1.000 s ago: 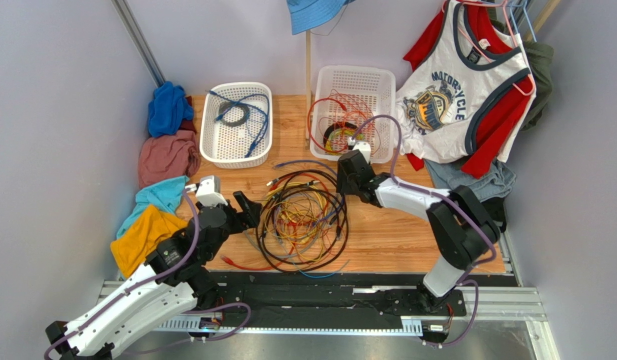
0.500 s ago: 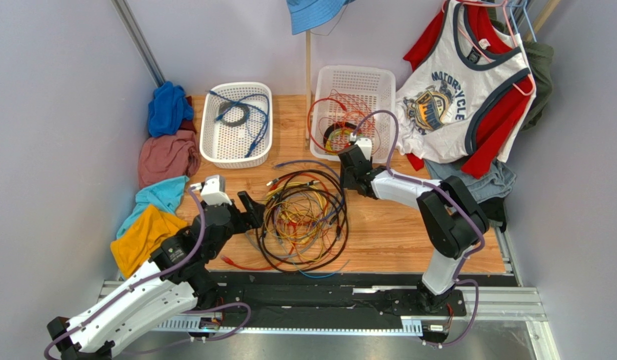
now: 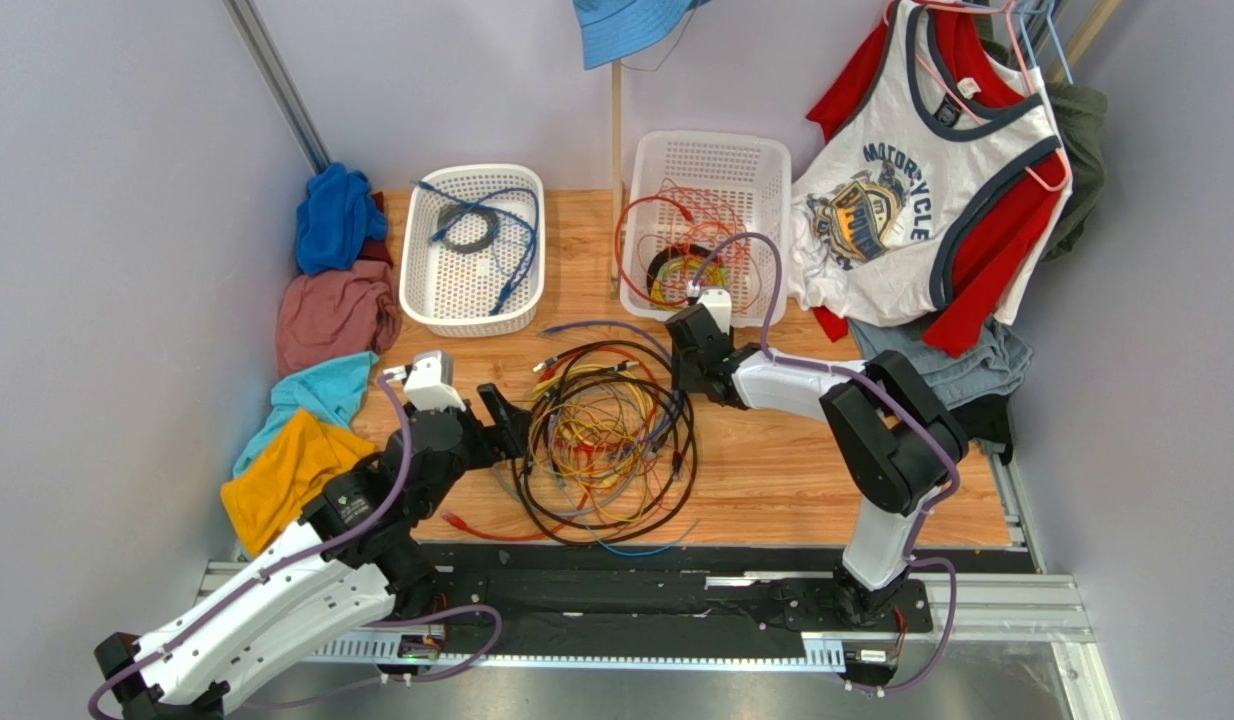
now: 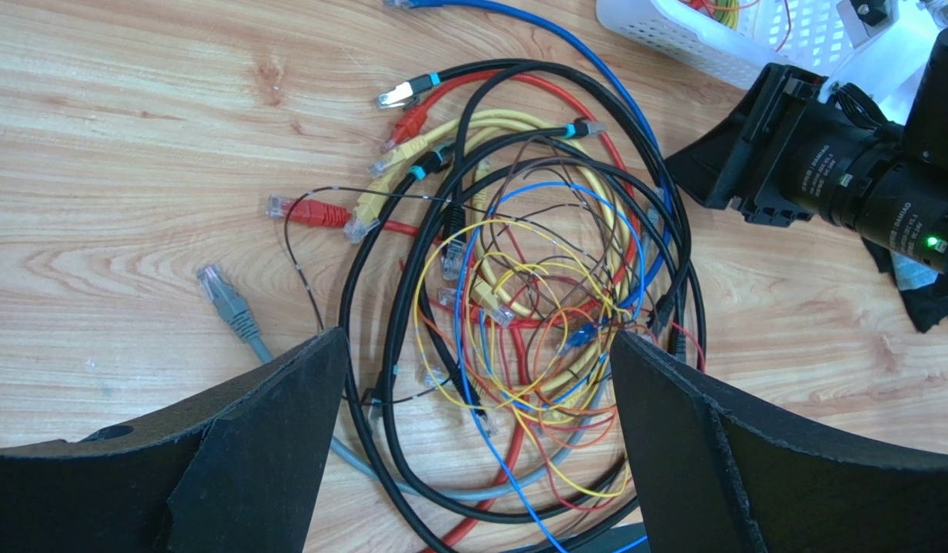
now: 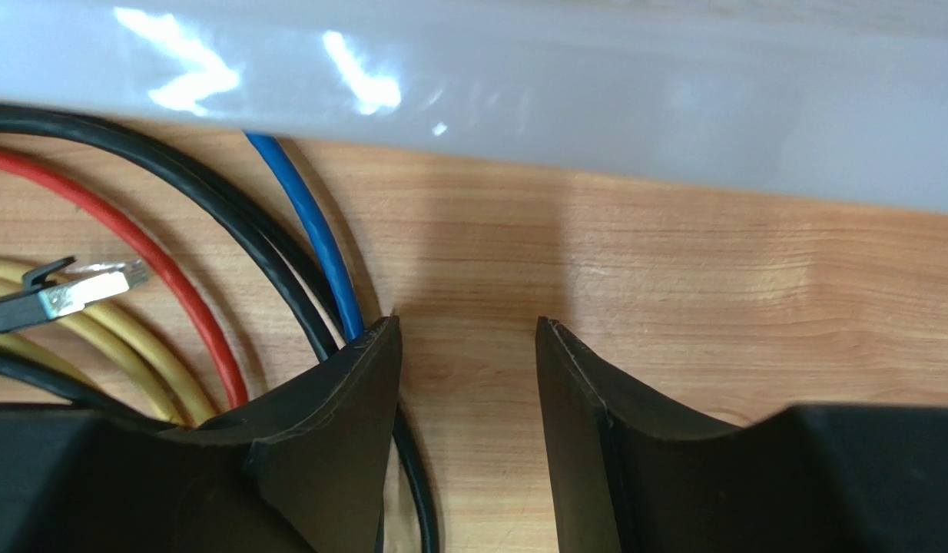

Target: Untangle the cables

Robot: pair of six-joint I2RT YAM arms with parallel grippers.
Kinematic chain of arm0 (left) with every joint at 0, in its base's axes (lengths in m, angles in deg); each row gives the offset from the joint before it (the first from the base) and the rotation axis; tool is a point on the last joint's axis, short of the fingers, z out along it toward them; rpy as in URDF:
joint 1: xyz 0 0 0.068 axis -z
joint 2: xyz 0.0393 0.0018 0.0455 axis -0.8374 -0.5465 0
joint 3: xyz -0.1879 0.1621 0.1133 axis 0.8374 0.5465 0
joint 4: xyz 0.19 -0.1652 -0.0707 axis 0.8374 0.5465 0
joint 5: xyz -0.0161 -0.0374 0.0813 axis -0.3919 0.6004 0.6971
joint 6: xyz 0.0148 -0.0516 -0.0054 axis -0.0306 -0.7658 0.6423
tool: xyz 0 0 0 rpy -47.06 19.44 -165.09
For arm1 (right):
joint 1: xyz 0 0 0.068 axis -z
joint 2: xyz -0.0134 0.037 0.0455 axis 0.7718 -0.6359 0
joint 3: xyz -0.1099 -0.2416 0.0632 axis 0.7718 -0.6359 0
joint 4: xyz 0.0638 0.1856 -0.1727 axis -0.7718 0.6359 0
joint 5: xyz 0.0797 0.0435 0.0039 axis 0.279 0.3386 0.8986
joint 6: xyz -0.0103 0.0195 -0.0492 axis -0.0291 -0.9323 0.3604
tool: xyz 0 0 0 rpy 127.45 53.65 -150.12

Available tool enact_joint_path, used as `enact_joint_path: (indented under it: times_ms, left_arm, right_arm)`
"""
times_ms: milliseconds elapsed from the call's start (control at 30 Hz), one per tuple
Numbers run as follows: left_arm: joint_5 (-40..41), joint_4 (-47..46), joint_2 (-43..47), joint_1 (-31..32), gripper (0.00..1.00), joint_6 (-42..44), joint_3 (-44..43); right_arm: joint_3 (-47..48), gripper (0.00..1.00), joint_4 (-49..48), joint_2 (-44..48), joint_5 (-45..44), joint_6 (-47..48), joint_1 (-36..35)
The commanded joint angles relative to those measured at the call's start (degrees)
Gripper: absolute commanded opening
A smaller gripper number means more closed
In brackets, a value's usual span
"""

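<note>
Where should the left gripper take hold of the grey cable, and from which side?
Just behind the plug, on the grey cable at its free end. That stretch lies alone on bare table, clear of the tangled cables, so nothing else should get pinched. Come straight down with the open left gripper, one finger on either side of the wire.

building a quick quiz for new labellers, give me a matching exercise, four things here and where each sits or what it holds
1 left white plastic basket
2 right white plastic basket
3 tangled pile of coloured cables
4 yellow folded cloth

A middle of the wooden table
B holds red and yellow wires
C table's left edge
D holds a blue cable

Pairs: 1-D, 2-B, 3-A, 4-C
</note>
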Motion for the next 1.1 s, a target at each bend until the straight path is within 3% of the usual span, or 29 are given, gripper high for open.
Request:
enact_joint_path:
  times_ms: [0,600,833,933,1033,1067]
  left_arm:
    - [-0.55,-1.57,0.01,-0.25,0.93,-0.39,0.07]
    - [-0.72,0.19,3.79,-0.25,0.92,-1.79,2.0]
    - [-1.34,0.54,4.49,-0.25,0.92,-2.41,2.53]
    - [-0.99,1.77,5.19,-0.25,0.92,-2.5,2.26]
    - [-0.55,2.3,6.33,-0.16,0.93,-2.58,2.44]
    - [-0.55,2.38,6.6,-0.25,0.92,-2.58,2.61]
  right_arm:
    - [-0.87,0.5,-2.19,3.32,-0.9,-0.68,-1.93]
    - [-1.58,0.52,-3.76,4.04,1.12,-2.26,-4.57]
    - [2.64,0.52,-1.75,-2.11,3.06,-1.12,-4.75]
    - [4.13,0.47,-0.34,-4.4,2.88,-1.03,-4.23]
    - [3.96,0.34,0.1,-5.98,3.41,-1.64,-3.43]
    - [3.61,0.25,-0.07,-5.98,3.15,-2.08,-3.34]
